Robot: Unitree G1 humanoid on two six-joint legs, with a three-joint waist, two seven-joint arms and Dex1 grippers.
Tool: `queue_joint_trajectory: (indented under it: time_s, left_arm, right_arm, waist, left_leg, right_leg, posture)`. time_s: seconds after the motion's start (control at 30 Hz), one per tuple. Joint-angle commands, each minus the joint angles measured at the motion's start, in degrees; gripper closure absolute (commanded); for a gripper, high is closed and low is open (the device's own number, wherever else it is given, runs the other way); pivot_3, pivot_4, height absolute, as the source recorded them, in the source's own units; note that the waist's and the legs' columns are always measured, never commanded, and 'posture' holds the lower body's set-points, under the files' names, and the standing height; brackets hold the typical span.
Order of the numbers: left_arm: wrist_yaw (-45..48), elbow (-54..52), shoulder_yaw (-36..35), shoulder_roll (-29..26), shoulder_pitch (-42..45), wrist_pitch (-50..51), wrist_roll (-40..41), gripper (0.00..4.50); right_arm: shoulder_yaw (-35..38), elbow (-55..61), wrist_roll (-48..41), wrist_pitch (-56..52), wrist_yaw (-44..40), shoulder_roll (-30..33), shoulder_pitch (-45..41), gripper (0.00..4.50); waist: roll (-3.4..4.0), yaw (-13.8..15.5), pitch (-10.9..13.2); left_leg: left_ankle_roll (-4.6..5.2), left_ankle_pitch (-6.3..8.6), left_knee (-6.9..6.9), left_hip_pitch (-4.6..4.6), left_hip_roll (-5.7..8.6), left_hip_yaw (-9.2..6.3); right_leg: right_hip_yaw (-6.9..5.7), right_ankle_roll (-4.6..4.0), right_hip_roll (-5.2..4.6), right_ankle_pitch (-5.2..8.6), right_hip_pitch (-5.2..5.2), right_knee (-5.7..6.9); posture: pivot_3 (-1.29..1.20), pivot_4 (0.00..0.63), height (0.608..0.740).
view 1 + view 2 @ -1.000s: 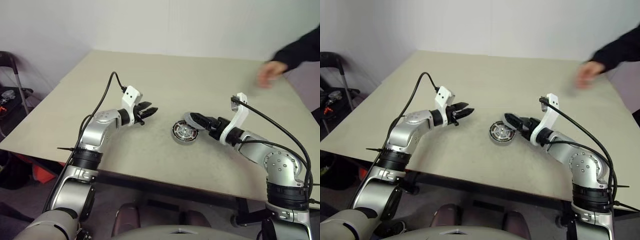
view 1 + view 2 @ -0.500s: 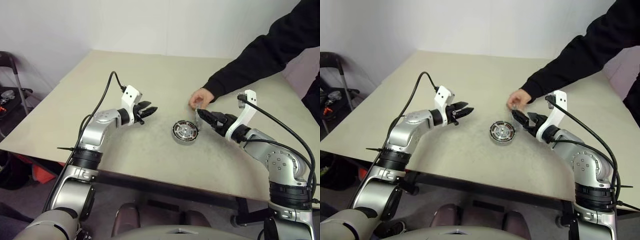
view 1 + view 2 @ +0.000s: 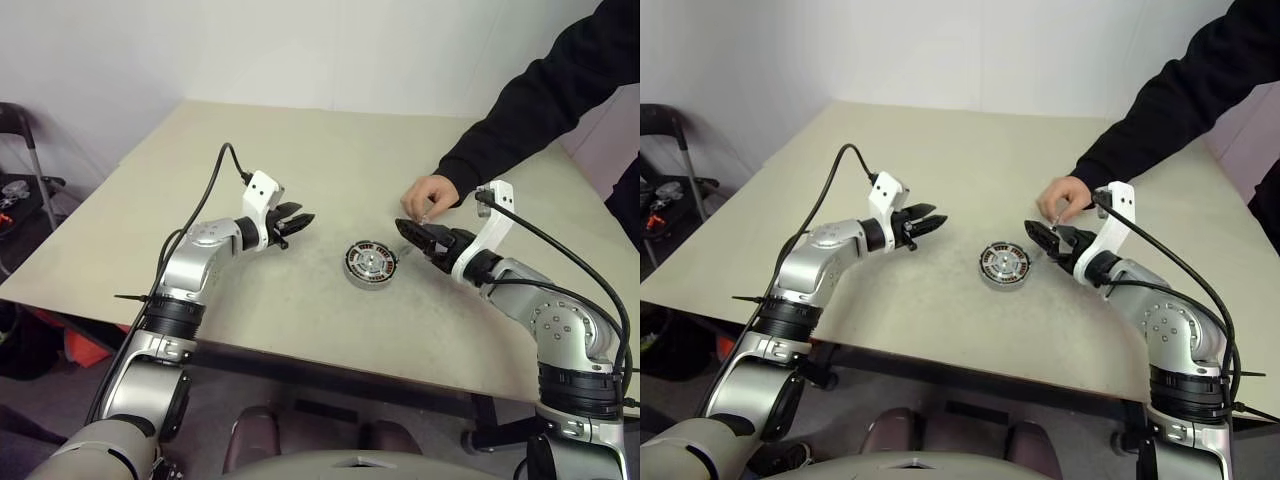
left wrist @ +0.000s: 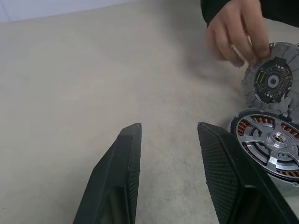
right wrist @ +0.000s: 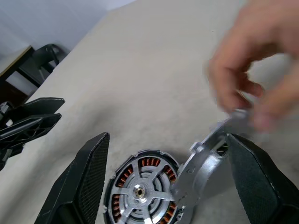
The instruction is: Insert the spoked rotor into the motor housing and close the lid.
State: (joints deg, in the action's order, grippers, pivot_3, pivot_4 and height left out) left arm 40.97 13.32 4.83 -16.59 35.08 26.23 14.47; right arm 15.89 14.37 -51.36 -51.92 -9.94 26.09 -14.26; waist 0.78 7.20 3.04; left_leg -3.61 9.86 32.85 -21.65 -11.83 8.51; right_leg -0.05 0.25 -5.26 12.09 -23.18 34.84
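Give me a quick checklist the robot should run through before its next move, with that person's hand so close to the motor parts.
1. Spoked rotor seated in the motor housing: ok, spokes lie over the copper windings.
2. Lid closed on the housing: not ok, it stands on edge beside the housing.
3. Workspace free of people: not ok, a person's hand is pinching the lid.
4. Right gripper ready: ok, fingers wide open around the lid and housing, holding nothing.
5. Left gripper out of the way: ok, empty, fingers apart, away from the parts.
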Motion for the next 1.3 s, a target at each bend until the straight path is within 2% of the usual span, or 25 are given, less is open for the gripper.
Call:
queue_joint_trajectory:
  time_s: [0.03,0.2,0.8,0.9,1.0,1.1,1.17,1.3]
  left_arm:
    - [0.03,-1.01,-0.77,-0.42,1.42,-1.38,-0.06,2.47]
    - [0.32,-0.16,-0.41,-0.04,1.75,-1.80,-0.26,2.47]
    - [0.94,0.41,-0.33,0.16,2.12,-2.26,-0.84,2.47]
    - [0.99,0.49,-0.40,0.20,2.18,-2.33,-0.87,2.47]
    - [1.09,0.51,-0.41,0.19,2.18,-2.49,-0.94,2.47]
    - [1.26,0.53,-0.33,0.23,2.12,-2.86,-1.00,2.47]
    - [1.32,0.58,-0.34,0.34,2.06,-2.94,-1.03,2.47]
    - [1.44,0.69,-0.26,0.54,2.03,-2.98,-1.14,2.47]
  right_arm:
    - [3.96,0.97,2.00,1.39,1.46,1.97,-0.57,0.05]
    - [7.46,0.58,8.25,5.49,6.10,2.77,-2.60,0.05]
    - [8.38,1.71,9.58,5.26,6.86,0.56,-2.54,0.05]
    - [5.85,2.43,13.29,6.40,4.73,3.29,-0.75,0.05]
    - [-2.13,4.75,22.96,11.21,-1.73,11.20,5.38,0.05]
    - [-6.77,6.73,28.38,14.95,-7.43,17.21,10.80,0.05]
    - [-5.79,7.73,28.74,15.42,-9.37,18.33,13.06,0.05]
    - [-2.51,7.26,27.49,13.62,-9.58,16.27,14.01,0.05]
  waist:
    - [0.00,0.02,0.00]
    - [0.00,0.01,0.00]
    - [0.00,-0.07,0.00]
    - [0.00,-0.06,0.00]
    - [0.00,0.30,0.00]
    - [-0.02,0.34,0.01]
    - [-0.03,0.32,0.02]
    - [-0.03,-0.07,0.02]
  left_leg:
    - [0.01,0.01,0.01,-0.01,0.01,0.00]
    - [0.04,0.02,0.06,-0.02,0.00,0.00]
    - [0.16,0.09,0.14,-0.02,0.00,0.00]
    - [0.16,0.09,0.14,-0.02,0.00,0.01]
    - [0.20,0.12,0.15,-0.06,0.01,0.00]
    - [0.25,0.15,0.16,-0.06,-0.01,0.01]
    - [0.26,0.16,0.16,-0.05,0.00,0.01]
    - [0.28,0.17,0.21,0.01,0.01,0.03]
  right_leg:
    - [0.00,0.00,0.00,0.00,0.00,0.00]
    - [0.00,0.00,0.00,0.00,0.00,0.01]
    - [0.01,0.01,0.00,0.00,0.00,0.02]
    - [0.01,0.01,0.00,0.00,0.00,0.02]
    - [-0.01,0.01,-0.01,0.00,0.02,-0.02]
    - [0.01,0.06,-0.02,0.03,0.05,-0.06]
    - [0.01,0.07,-0.03,0.04,0.06,-0.05]
    - [0.04,0.08,-0.02,0.04,0.06,-0.02]
  posture:
    - [0.00,0.000,0.740]
    - [0.00,0.000,0.740]
    - [0.00,0.000,0.740]
    - [0.00,0.000,0.740]
    - [0.00,0.000,0.740]
    - [0.00,0.000,0.740]
    - [0.00,0.000,0.740]
    - [0.00,0.000,0.740]
